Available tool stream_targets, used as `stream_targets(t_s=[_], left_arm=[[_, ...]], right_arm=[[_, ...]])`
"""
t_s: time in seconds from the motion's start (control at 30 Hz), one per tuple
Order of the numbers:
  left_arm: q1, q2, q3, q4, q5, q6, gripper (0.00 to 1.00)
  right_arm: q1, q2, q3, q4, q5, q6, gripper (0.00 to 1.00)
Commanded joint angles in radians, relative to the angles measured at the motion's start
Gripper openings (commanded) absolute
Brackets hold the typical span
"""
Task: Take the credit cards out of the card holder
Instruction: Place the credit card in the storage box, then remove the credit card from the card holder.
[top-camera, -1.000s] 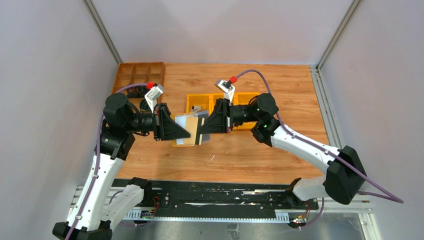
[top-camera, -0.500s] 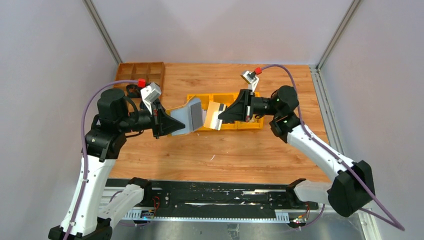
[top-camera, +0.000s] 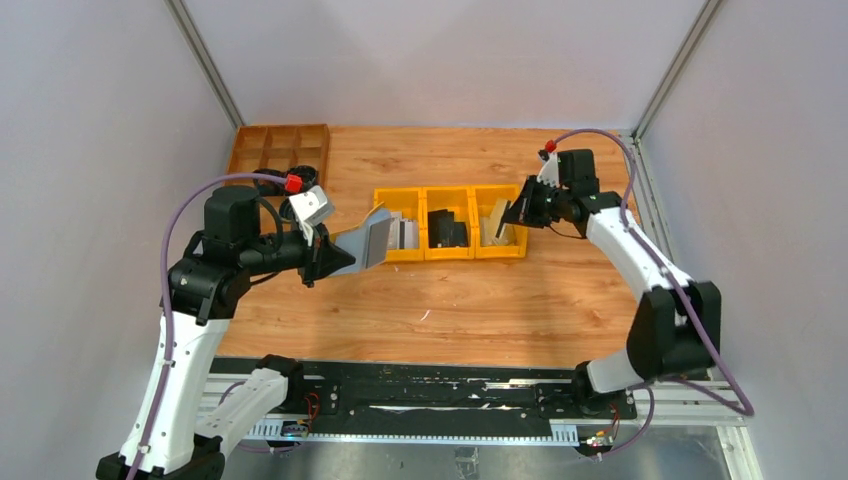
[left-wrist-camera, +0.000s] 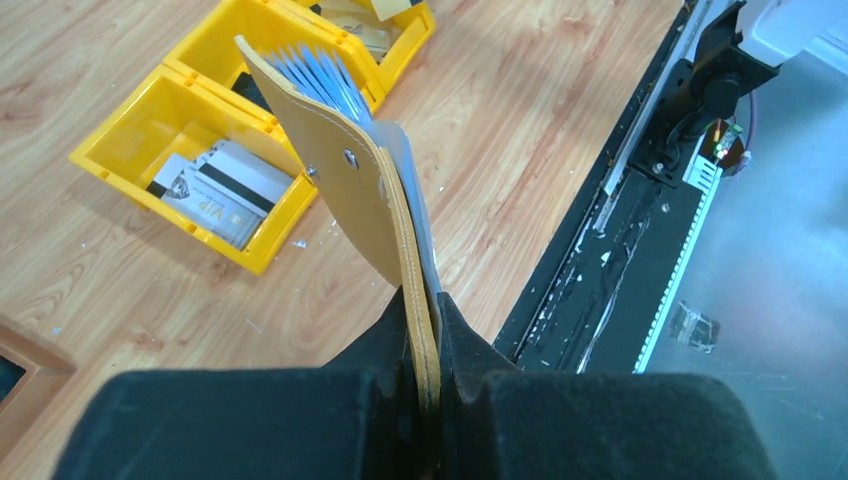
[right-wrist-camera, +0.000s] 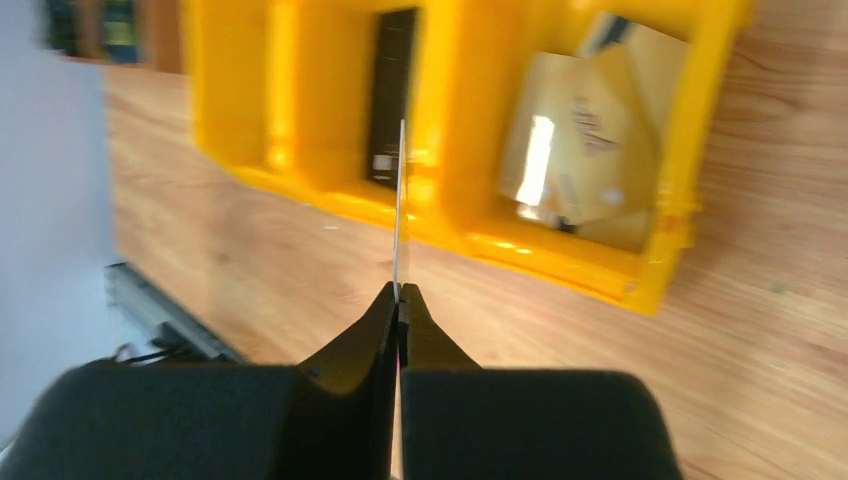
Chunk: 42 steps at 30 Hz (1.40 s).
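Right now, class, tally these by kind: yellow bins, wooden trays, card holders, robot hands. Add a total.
Yellow bins: 3 (left bin, middle bin, right bin)
Wooden tray: 1
Card holder: 1
Hands: 2 (left hand, right hand)
Total: 7

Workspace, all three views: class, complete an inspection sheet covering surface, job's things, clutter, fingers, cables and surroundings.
Surface: wooden table, few pale specks.
Job's things: card holder open, held off the table, grey pleats showing; one credit card held edge-on above the yellow bins; other cards lie in the bins.
Clutter: compartmented wooden tray, far left.
Fingers: left fingers shut on the card holder; right fingers shut on the credit card.
Cables: purple cables loop along both arms.
Surroundings: grey walls; black rail at near edge.
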Motion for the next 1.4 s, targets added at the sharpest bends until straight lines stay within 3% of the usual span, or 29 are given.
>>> stream_targets(t_s=[0.0, 0.23, 0.5, 0.63, 0.83, 0.97, 1.03, 1.1, 1.2, 1.37], left_arm=[[0.0, -0.022, 0.039, 0.001, 0.039, 0.051, 0.0], [0.0, -0.021, 0.042, 0.0, 0.09, 0.035, 0.0], [0.0, -0.016, 0.05, 0.001, 0.134, 0.035, 0.0], [0.0, -0.01, 0.063, 0.0, 0.156, 0.032, 0.0], [0.0, -0.013, 0.08, 0.001, 0.18, 0.037, 0.0], [0.0, -0.011, 0.106, 0.001, 0.214, 0.038, 0.0], [0.0, -0.011, 0.127, -0.001, 0.242, 0.042, 0.0], [0.0, -0.013, 0.153, -0.002, 0.273, 0.044, 0.0], [0.0, -0.026, 0.184, -0.003, 0.304, 0.053, 0.0], [0.0, -0.069, 0.199, -0.002, 0.329, 0.103, 0.0]], right_arm=[[-0.014, 0.152, 0.106, -0.147, 0.193, -0.137, 0.0], [0.005, 0.411, 0.304, -0.219, 0.208, -0.183, 0.0], [0.063, 0.534, 0.381, -0.219, 0.203, -0.208, 0.03], [0.086, 0.525, 0.403, -0.254, 0.317, -0.22, 0.22], [0.161, 0.379, 0.422, -0.287, 0.467, -0.231, 0.33], [0.234, 0.231, 0.43, -0.267, 0.369, -0.218, 0.45], [0.258, 0.141, 0.369, -0.171, 0.194, -0.175, 0.58], [0.284, 0.019, 0.254, 0.027, -0.046, -0.1, 0.72], [0.351, -0.129, 0.087, 0.343, -0.225, 0.034, 0.74], [0.529, -0.298, -0.05, 0.56, -0.225, -0.001, 0.76]])
